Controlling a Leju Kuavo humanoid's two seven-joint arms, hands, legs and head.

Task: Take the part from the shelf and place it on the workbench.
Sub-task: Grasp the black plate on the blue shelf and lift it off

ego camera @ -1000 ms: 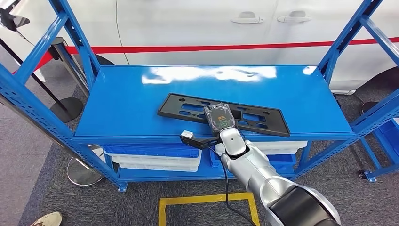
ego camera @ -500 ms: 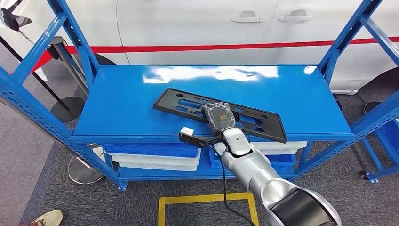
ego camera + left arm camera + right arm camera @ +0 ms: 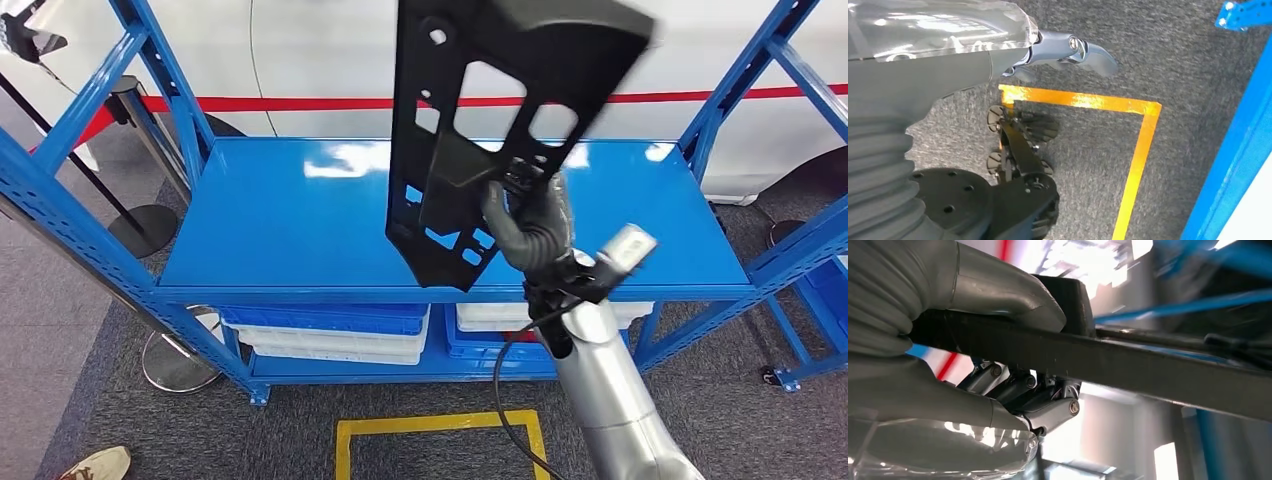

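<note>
Right hand (image 3: pixel 528 225) grips long flat black plastic perforated plate (image 3: pixel 480 120), lifted clear above blue metal shelf (image 3: pixel 300 220). Plate's long axis stands near upright, rising above hand (blurred). Left hand (image 3: pixel 1068 50) hangs low over floor, fingers apart, holding nothing.

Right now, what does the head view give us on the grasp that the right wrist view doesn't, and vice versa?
Head view alone: the whole black part lifted off the blue shelf, standing nearly on end, with the white car behind. Right wrist view alone: the close grip, with the thumb on one face of the part and the fingers on the other. Both: the right hand holding the part near mid-length.
</note>
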